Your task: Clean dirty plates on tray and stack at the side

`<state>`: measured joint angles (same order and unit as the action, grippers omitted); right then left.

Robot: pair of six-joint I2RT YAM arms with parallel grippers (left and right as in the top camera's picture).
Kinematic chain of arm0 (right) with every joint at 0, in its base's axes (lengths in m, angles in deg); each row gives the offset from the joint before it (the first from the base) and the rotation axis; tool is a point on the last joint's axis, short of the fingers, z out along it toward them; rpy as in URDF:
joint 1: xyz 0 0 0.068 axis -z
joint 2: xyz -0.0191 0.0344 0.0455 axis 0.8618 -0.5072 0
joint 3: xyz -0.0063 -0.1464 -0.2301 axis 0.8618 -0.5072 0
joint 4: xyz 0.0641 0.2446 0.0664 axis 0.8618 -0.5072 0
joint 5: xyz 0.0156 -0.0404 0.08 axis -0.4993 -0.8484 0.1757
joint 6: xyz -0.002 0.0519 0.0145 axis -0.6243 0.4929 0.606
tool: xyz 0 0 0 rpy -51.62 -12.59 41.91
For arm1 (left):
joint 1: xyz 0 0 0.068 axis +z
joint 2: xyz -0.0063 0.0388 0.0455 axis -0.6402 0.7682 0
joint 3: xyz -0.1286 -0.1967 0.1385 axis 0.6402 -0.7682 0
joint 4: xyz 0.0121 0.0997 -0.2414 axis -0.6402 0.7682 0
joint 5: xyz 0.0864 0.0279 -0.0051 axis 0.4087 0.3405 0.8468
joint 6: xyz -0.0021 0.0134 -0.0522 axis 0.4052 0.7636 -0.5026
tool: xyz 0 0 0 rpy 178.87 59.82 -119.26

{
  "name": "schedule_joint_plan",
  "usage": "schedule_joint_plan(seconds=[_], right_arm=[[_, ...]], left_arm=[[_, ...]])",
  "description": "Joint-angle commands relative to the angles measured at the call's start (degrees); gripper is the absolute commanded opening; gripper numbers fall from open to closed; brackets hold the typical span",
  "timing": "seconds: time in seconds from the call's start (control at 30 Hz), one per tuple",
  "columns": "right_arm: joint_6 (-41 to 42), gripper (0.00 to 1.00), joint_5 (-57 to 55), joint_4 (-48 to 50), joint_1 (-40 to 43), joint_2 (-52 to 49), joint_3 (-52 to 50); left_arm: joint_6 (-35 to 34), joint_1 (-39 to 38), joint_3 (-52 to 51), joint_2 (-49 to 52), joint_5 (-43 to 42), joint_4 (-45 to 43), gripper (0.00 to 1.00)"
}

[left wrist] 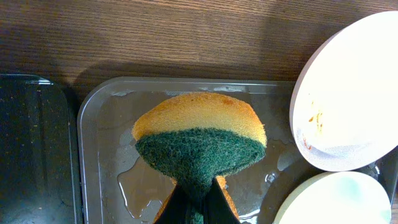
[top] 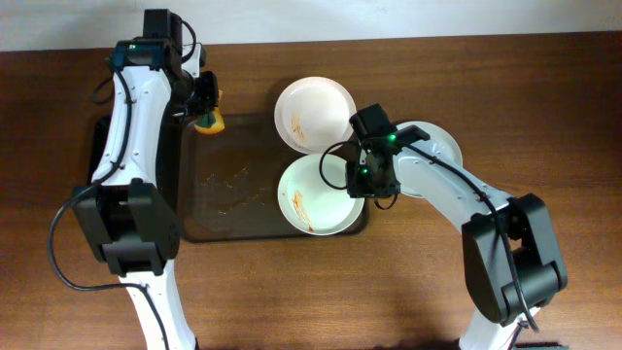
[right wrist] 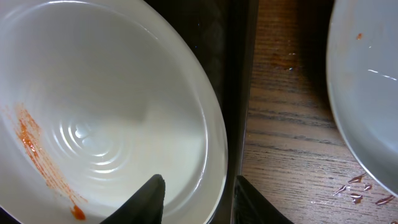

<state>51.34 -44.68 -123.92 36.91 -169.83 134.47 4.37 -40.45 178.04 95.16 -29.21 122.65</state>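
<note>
L claw [left wrist: 198, 205] is clenched on the sponge [left wrist: 199, 134], held over a tray [left wrist: 90, 118] corner, prob. ready to scrub. R claw [right wrist: 199, 196] straddles the rim of the smeared plate [right wrist: 112, 106] on the tray, prob. to steady or lift it – clamped or not, cannot tell. The side plate [right wrist: 367, 93] rests on the worktop [right wrist: 280, 137] – cropped, partly under the R arm.

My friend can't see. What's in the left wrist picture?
A yellow sponge with a green scrubbing side, pinched by the left fingers, hangs over a wet grey tray. Two white plates sit at the right; the upper plate has orange-red smears, the lower plate is mostly cropped.
</note>
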Motion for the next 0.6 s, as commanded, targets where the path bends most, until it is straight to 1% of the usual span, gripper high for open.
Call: schedule_joint_plan(seconds=[0.0, 0.1, 0.17, 0.2, 0.23, 0.27, 0.3, 0.33, 0.4, 0.47, 0.53, 0.57], right_arm=[[0.09, 0.34, 0.66, 0.15, -0.26, -2.43, 0.11], [-0.24, 0.33, 0.90, 0.35, -0.26, -2.49, 0.11], [-1.68, 0.33, 2.23, 0.33, -0.26, -2.69, 0.11], [-4.20, 0.32, 4.74, 0.37, -0.26, -2.75, 0.11], [-4.94, 0.28, 6.43, 0.35, -0.26, -2.75, 0.11], [-5.81, 0.22, 9.49, 0.37, -0.26, -2.75, 0.13], [-5.97, 0.20, 10.73, 0.35, -0.26, -2.75, 0.13], [-5.90, 0.12, 12.79, 0.33, -0.26, -2.75, 0.35], [-4.59, 0.09, 14.43, 0.35, -0.31, -2.75, 0.72], [-1.55, 0.07, 15.17, 0.37, -0.98, -2.75, 1.18], [2.49, 0.08, 13.07, 0.63, -2.27, -2.75, 1.60], [3.37, 0.17, 11.69, 0.48, -2.62, -2.75, 1.62]], left_arm=[[1.11, -0.11, -0.11, -0.15, -0.59, -0.17, 0.01], [1.11, -0.11, -0.11, -0.15, -0.59, -0.20, 0.01], [1.11, -0.11, -0.11, -0.15, -0.59, -0.37, 0.01], [1.11, -0.11, -0.11, -0.15, -0.59, -0.55, 0.01], [1.11, -0.11, -0.11, -0.15, -0.61, -0.61, 0.01], [1.11, -0.11, -0.11, -0.15, -0.61, -0.63, 0.01], [1.09, -0.11, -0.11, -0.15, -0.61, -0.63, 0.01], [1.09, -0.11, -0.11, -0.15, -0.61, -0.70, 0.01], [1.09, -0.11, -0.11, -0.15, -0.61, -0.83, 0.01], [1.09, -0.11, -0.11, -0.15, -0.61, -0.85, 0.01], [1.09, -0.11, -0.11, -0.15, -0.61, -0.87, 0.01], [1.11, -0.11, -0.11, -0.15, -0.61, -0.85, 0.01]])
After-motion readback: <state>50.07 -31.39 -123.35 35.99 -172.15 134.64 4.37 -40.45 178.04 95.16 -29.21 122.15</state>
